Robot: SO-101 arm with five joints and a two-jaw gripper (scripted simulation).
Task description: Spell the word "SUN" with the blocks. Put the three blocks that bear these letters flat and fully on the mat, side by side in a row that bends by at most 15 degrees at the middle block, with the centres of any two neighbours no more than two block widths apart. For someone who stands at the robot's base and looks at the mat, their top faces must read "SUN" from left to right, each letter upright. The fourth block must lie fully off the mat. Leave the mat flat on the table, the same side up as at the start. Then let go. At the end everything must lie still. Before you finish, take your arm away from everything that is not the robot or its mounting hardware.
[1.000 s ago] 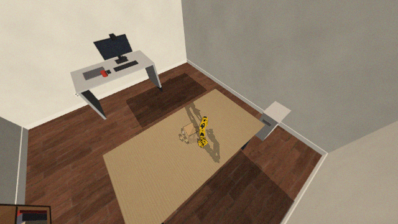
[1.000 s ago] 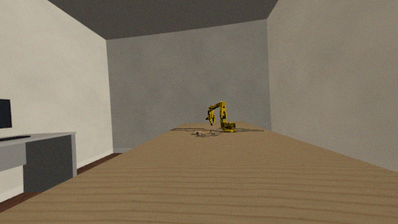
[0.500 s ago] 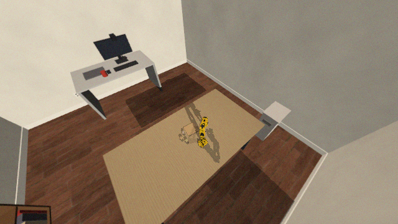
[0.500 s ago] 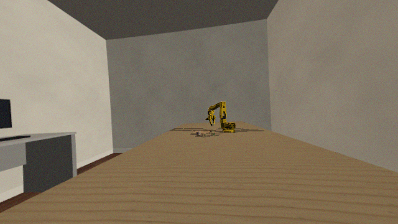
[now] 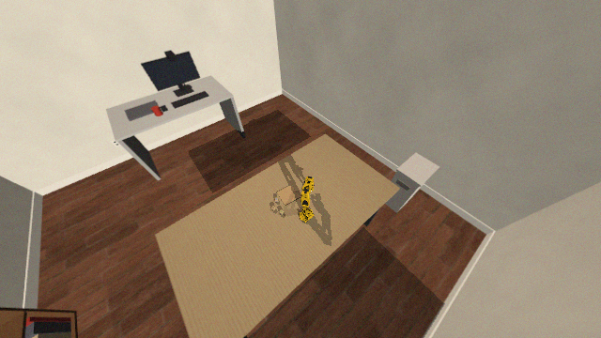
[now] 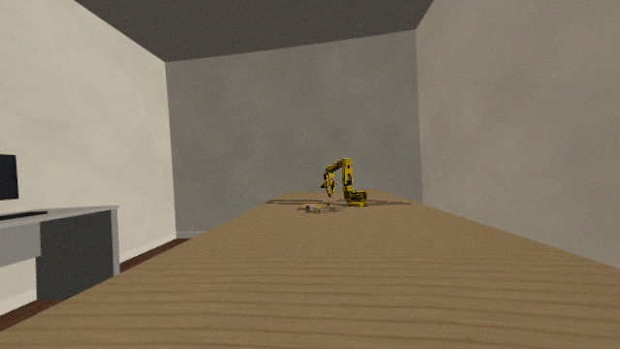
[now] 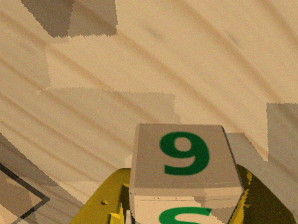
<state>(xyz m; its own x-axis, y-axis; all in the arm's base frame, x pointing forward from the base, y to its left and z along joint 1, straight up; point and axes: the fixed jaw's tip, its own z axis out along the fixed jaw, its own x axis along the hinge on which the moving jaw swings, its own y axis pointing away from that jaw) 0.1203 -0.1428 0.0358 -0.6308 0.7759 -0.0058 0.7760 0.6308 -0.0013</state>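
We have the pale wooden cube block with green 9 and S faces pinched in the yellow gripper, low centre in the wrist view. The black-edged tan square mat lies to its lower left there; we judge the carry goes that way.

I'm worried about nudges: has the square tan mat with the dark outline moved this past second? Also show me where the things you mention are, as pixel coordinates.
No visible shift: in the top view, the mat (image 5: 286, 194) (image 6: 317, 206) (image 7: 11, 192) keeps its place beside the yellow robot base (image 5: 306, 215) (image 6: 356, 198).
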